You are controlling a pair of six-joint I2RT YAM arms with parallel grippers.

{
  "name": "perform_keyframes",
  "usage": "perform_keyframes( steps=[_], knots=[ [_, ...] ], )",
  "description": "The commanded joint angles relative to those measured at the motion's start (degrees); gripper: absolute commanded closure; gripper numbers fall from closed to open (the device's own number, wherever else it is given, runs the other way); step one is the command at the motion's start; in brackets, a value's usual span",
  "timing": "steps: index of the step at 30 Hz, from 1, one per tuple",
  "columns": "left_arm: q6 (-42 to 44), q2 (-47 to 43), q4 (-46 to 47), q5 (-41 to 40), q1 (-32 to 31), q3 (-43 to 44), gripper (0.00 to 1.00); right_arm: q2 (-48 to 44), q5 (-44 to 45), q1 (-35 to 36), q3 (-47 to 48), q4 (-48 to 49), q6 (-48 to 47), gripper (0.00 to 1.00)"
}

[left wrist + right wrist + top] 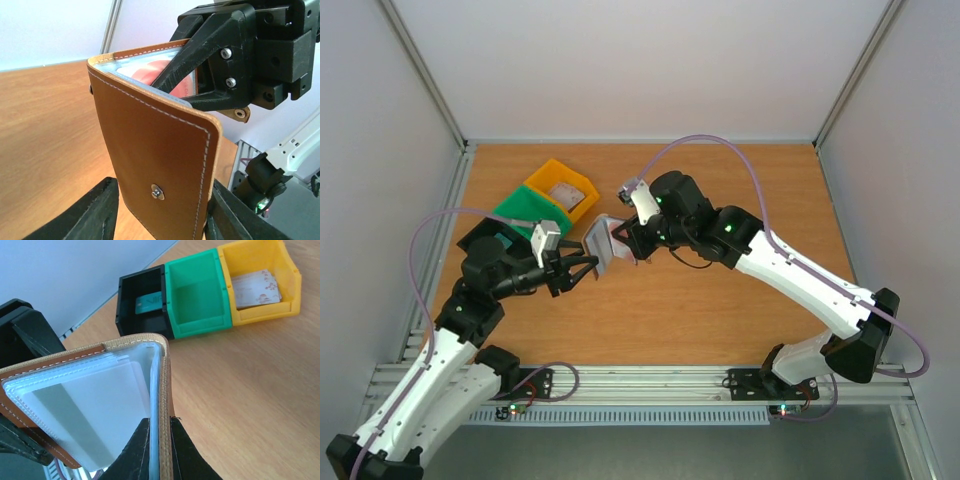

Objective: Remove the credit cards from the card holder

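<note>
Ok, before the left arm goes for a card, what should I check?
1. Right pincer clamped on the card holder edge: ok.
2. Holder held up off the table, flaps spread: ok.
3. Red credit card showing in the inner pocket: ok, not pulled out yet.
4. Left pincer straddling the holder's brown side: ok; squeezing it: cannot tell.
5. Left pincer lined up on the card: not ok, it sits at the holder's opposite end.

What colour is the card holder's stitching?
White, on the brown card holder; best in the left wrist view.
</note>
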Motion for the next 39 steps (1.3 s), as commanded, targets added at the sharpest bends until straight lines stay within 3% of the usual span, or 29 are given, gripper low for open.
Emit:
perform_keyframes(
  steps=[1, 5, 11, 16, 21, 25, 35, 39],
  knots=[
    [1.64, -1.09, 0.82, 0.34, -0.16, 1.34, 0.55, -2.37, -5.92, 0.55, 1.43, 1.54, -2.10, 0.99],
    [2.91, -2.18, 0.64, 3.64, -0.16, 1.30, 0.56, -4.34, -12.29, -0.77, 0.38, 1.09, -5.44, 0.99],
    [1.45, -3.09, 5.09, 11.51, -0.19, 1.27, 0.67, -6.18, -22.08, -3.93, -2.78, 3.74, -5.49, 0.99],
    [1.73, -3.05, 2.84, 10.43, -0.16, 2.39, 0.71, -6.63, -25.69, -3.94, -3.51, 5.23, -6.00, 0.99],
    [2.10, -3.76, 3.49, 13.86, -0.16, 2.81, 0.69, -7.12, -29.46, -6.60, -5.43, 5.83, -7.84, 0.99],
    [1.67, -3.50, 2.82, 11.27, -0.16, 2.97, 0.78, -5.53, -33.88, -6.75, -4.38, 5.84, -7.76, 0.99],
    [1.43, -4.01, 3.29, 14.25, -0.17, 3.16, 0.78, -3.03, -33.55, -7.28, -3.99, 4.84, -11.27, 0.99],
    [1.69, -4.04, 1.90, 11.05, -0.16, 3.24, 0.80, -1.19, -35.38, -7.72, -2.39, 4.87, -11.44, 0.99]
  ],
)
